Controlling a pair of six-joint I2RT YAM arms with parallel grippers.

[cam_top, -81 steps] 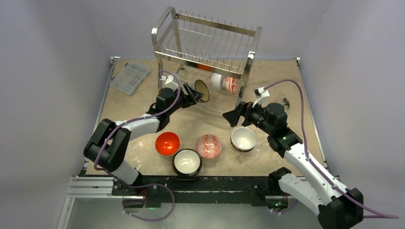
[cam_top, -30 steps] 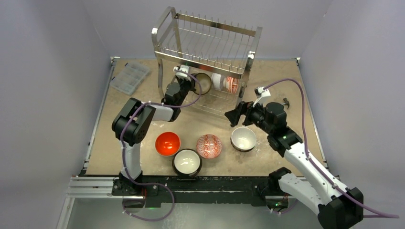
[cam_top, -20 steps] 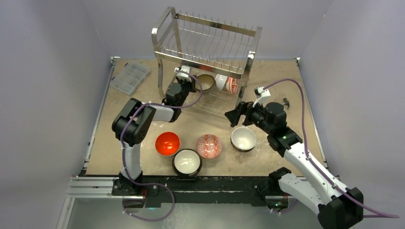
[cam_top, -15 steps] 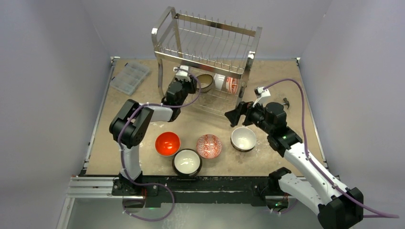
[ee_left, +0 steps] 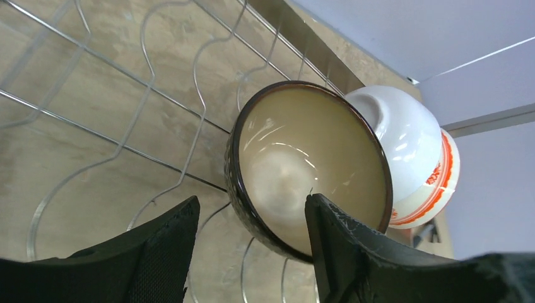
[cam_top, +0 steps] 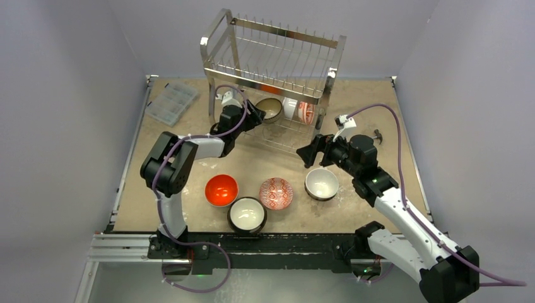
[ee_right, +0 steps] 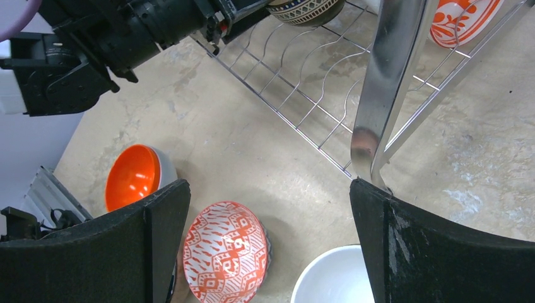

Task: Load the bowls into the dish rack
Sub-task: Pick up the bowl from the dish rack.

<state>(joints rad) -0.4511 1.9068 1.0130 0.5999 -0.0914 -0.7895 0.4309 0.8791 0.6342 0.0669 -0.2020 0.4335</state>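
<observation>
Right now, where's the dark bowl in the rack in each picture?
Top external: dark bowl, upper middle.
Left wrist: right in the centre.
Right wrist: top edge, only its patterned outside shows.
Shared landmark: the white-and-orange bowl beside it.

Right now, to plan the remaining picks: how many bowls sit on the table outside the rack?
4: orange-red bowl left, dark-rimmed bowl closest to the robot, red-patterned bowl middle, white bowl right. Another could be hidden.
</observation>
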